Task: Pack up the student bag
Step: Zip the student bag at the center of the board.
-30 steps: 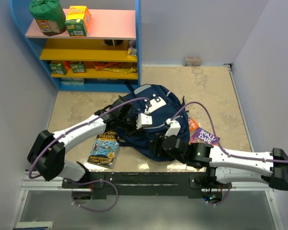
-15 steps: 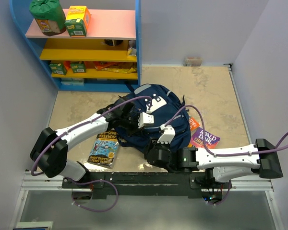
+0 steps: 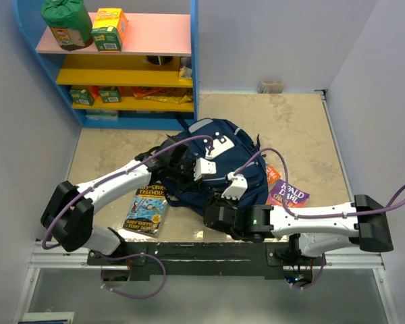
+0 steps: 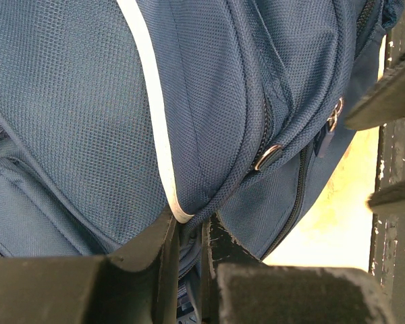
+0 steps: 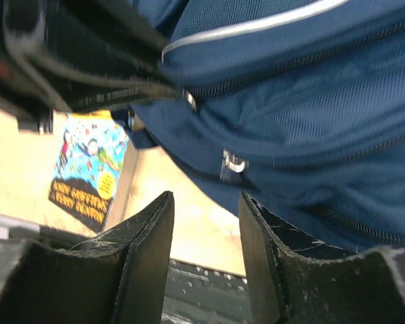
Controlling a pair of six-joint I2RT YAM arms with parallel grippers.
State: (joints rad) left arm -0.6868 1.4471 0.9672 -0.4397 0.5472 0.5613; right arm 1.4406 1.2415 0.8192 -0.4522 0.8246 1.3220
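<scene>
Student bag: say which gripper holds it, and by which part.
The left gripper pinches the student bag by a fabric fold where its light stripe ends. The right gripper holds nothing.

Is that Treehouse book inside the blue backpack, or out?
Out: the Treehouse book lies flat on the table beside the backpack.

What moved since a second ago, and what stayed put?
The right gripper swung left along the near edge of the student bag, jaws apart and holding nothing. The left gripper stayed pinched on the bag's fabric. The bag, the Treehouse book and the Roald Dahl book stayed put.
</scene>
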